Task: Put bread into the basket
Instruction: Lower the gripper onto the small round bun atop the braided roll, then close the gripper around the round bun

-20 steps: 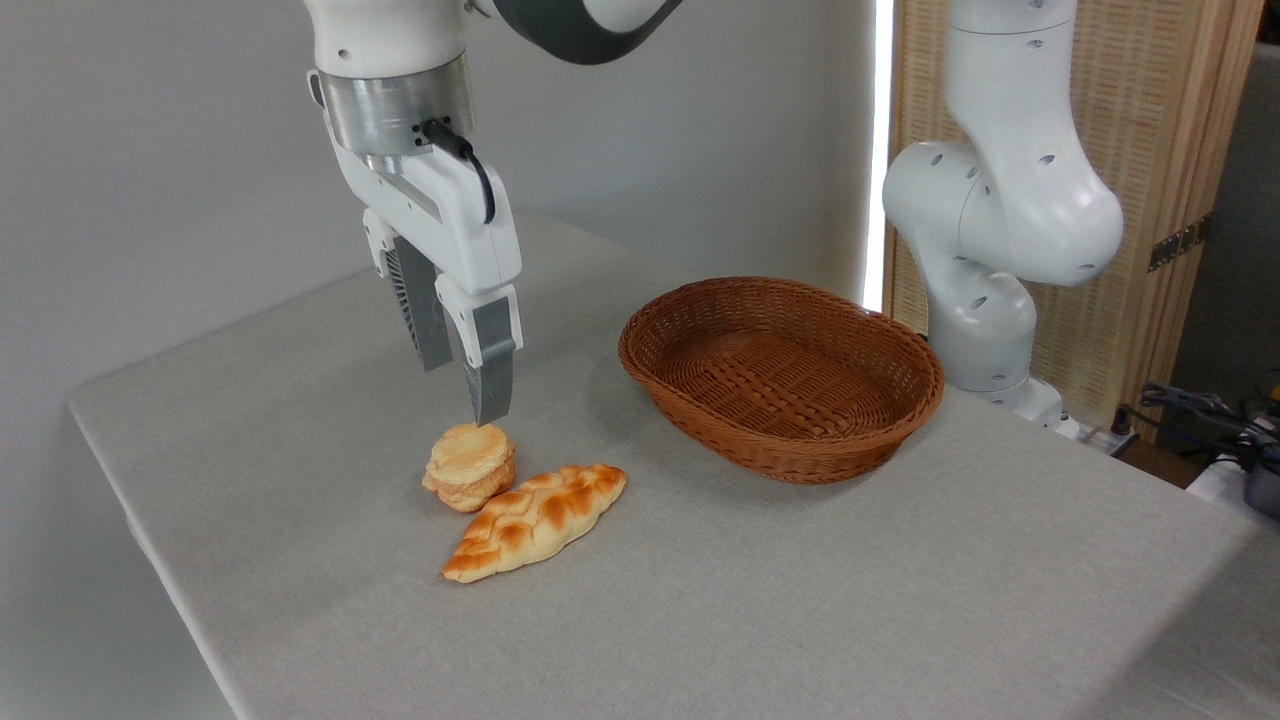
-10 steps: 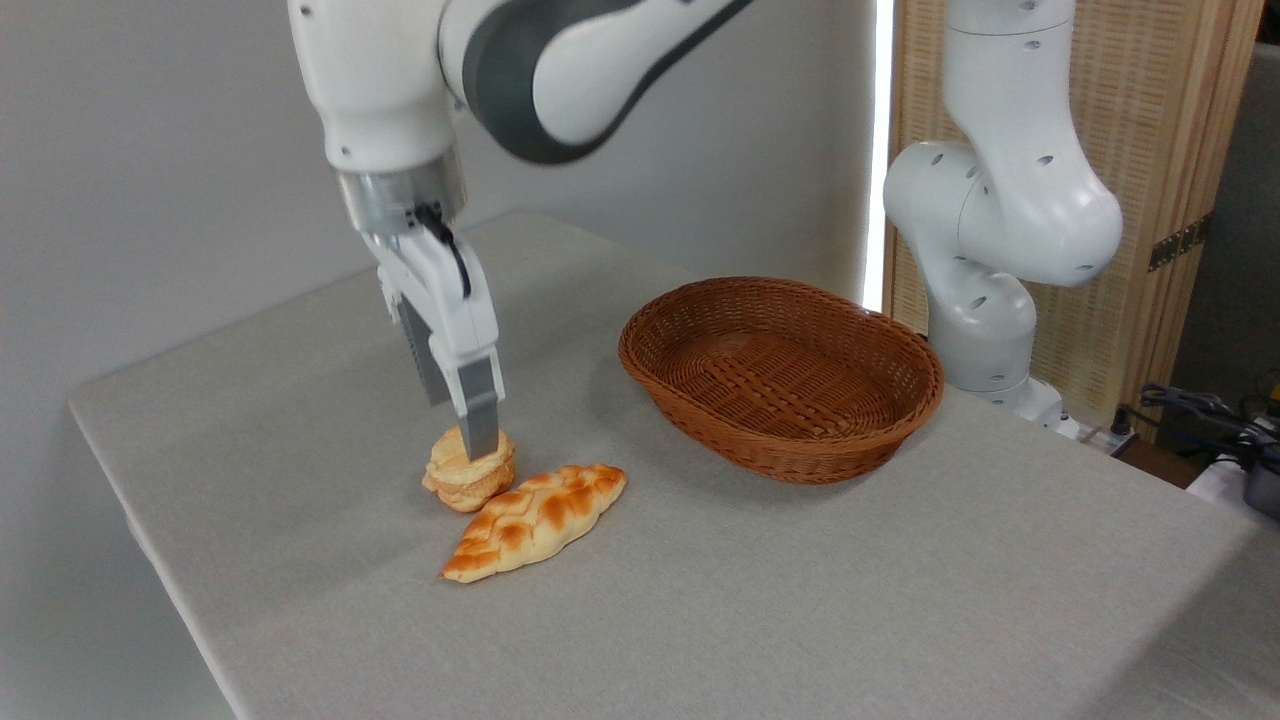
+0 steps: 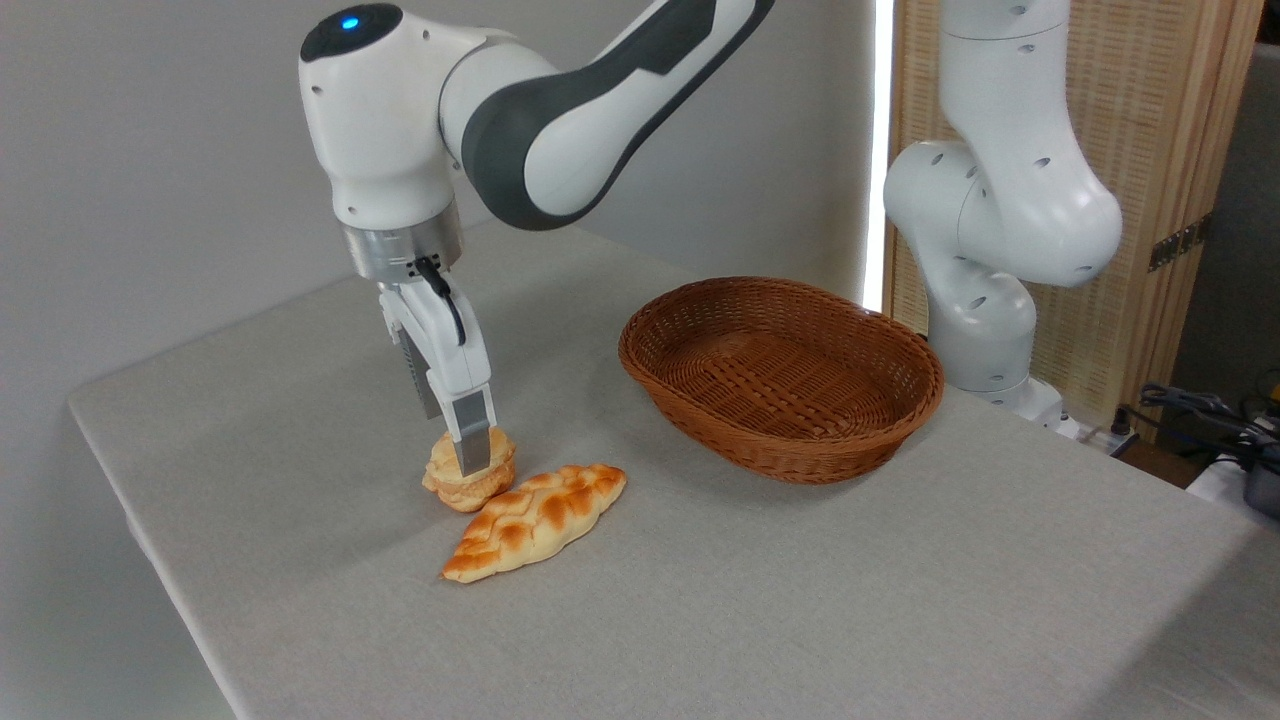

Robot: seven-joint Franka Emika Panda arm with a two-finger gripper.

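Observation:
The bread (image 3: 468,490), a small round flaky bun, rests on the grey table (image 3: 800,600) left of centre. My gripper (image 3: 457,455) has come down and across over it, and its fingers stand open, one on each side of the bun. The front finger (image 3: 472,440) covers the bun's middle, while the rear fingertip shows just above the bun's back edge. The basket (image 3: 790,462), oval and reddish-brown wicker, stands to the right with nothing in it.
A longer braided loaf (image 3: 535,520) with orange-brown patches lies touching the bun's front right side. The arm's white base (image 3: 1000,250) rises behind the basket at the right. Cables (image 3: 1200,410) lie off the table's right end.
My gripper has moved down and across to astride the bun, and the wrist has turned so the fingers line up front to back. The bun, loaf and basket have not moved.

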